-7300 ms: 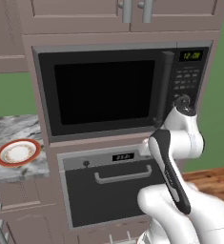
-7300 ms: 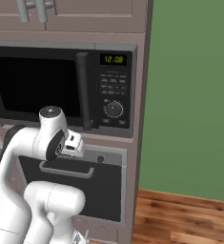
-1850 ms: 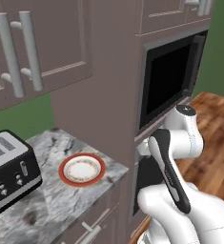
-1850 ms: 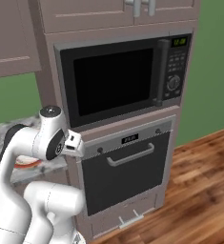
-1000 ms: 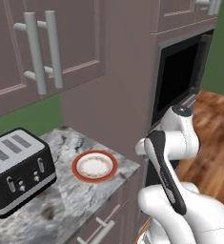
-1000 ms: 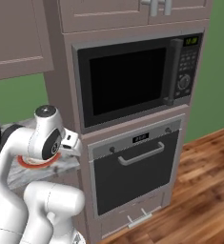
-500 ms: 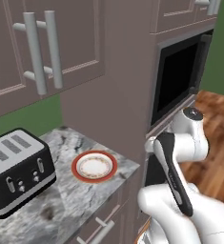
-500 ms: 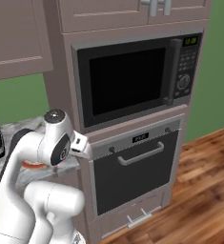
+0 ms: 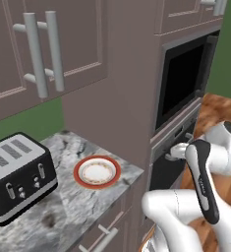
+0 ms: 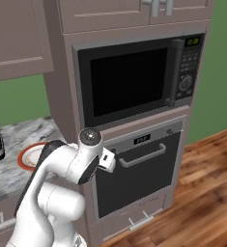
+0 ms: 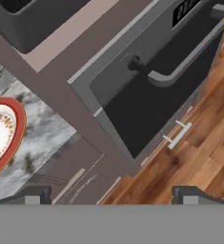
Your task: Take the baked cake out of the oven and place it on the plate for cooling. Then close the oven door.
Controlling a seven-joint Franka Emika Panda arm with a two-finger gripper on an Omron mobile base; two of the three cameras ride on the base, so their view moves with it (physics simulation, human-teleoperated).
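The oven [image 10: 134,140] sits under the microwave, and its dark glass oven door [image 10: 139,181] with a silver bar handle [image 10: 141,157] is shut. The hand view has that door [image 11: 151,100] and its handle [image 11: 189,52] running diagonally. The baked cake is hidden. The plate [image 9: 97,172], white with an orange-red rim, lies bare on the marble counter left of the oven column; its edge [image 11: 4,133] is also at the left of the hand view. My gripper [image 11: 111,198] is open and holds nothing, hanging in front of the oven's left side, apart from the door.
A black-windowed microwave [image 10: 129,79] fills the cabinet above the oven. A black toaster [image 9: 16,177] stands on the counter [image 9: 63,206] left of the plate. A drawer with a small handle [image 11: 178,133] lies below the oven. Wood floor [image 10: 206,193] spreads to the right.
Seconds ago the base drove, bringing counter, plate and toaster into view. In the last second the views hold still and my arm has swung right toward the oven front. The gripper stays open.
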